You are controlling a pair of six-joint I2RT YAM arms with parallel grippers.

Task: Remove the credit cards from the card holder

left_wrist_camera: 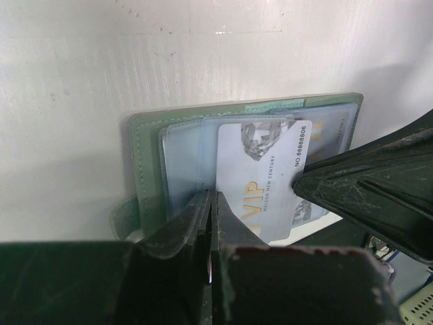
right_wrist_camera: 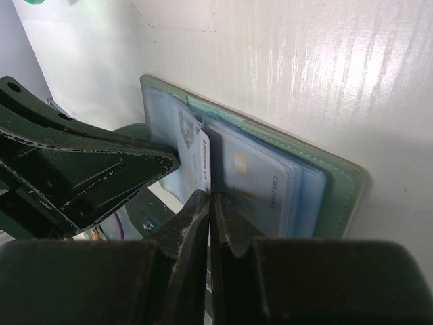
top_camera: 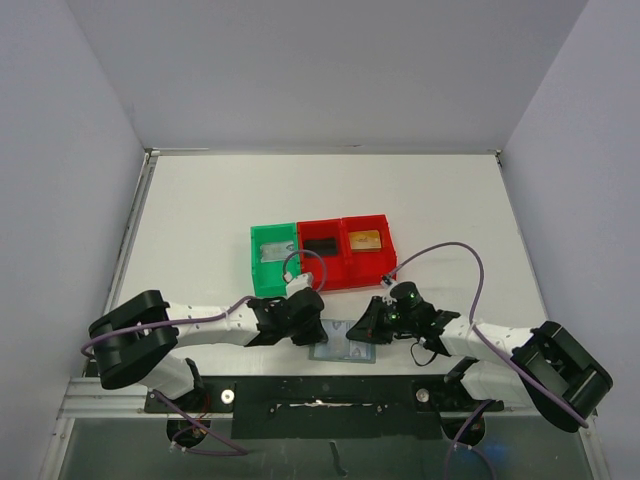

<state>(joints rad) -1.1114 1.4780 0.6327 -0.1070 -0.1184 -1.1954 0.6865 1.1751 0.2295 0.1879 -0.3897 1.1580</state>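
The card holder [top_camera: 343, 351] lies open near the table's front edge, between the two grippers; its grey-green cover [left_wrist_camera: 144, 156] [right_wrist_camera: 342, 181] frames clear pockets. A white credit card [left_wrist_camera: 260, 177] printed "VIP" sticks partway out of a pocket. In the right wrist view it shows edge-on [right_wrist_camera: 197, 153]. My left gripper [top_camera: 321, 330] [left_wrist_camera: 211, 198] is shut on the clear pocket leaf just left of that card. At the card's other edge my right gripper [top_camera: 362, 323] [right_wrist_camera: 210, 198] is shut on it. Another pale credit card [right_wrist_camera: 256, 180] sits in the right panel's pocket.
Behind the card holder stand a green bin [top_camera: 273, 258] and two red bins [top_camera: 322, 252] [top_camera: 366, 245], each with a flat item inside. The black base rail [top_camera: 320, 396] runs along the near edge. Grey walls close in the sides and back.
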